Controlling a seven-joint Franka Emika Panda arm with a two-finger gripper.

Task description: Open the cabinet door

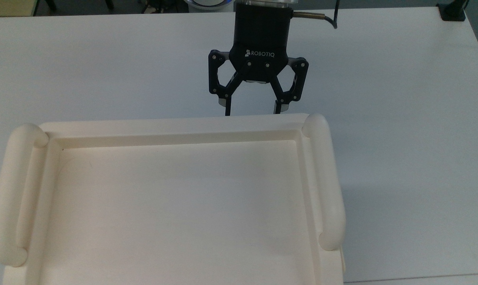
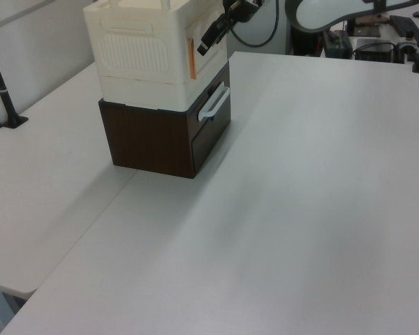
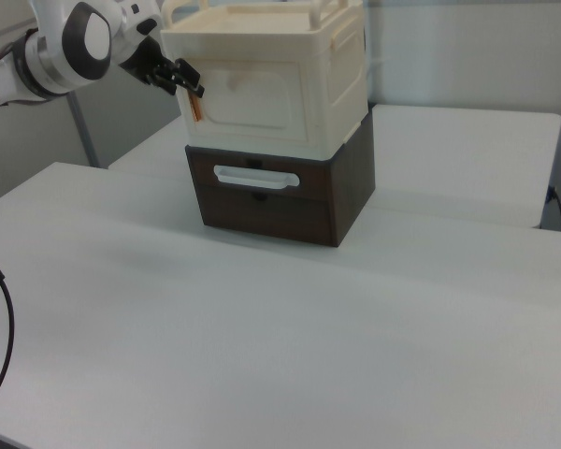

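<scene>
Hand (image 1: 254, 110) with fingers apart, poised at cabinet door's (image 3: 252, 101) orange-handled edge, door upright and closed directly ahead.

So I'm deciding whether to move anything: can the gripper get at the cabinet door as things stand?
Probably yes. The open gripper is already at the cabinet door, near its orange-strip edge, with bare table below it.

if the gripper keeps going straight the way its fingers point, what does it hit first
Probably the cabinet door: the open gripper points at the cream cabinet's front near the orange strip, though the remaining gap is hard to judge.
</scene>
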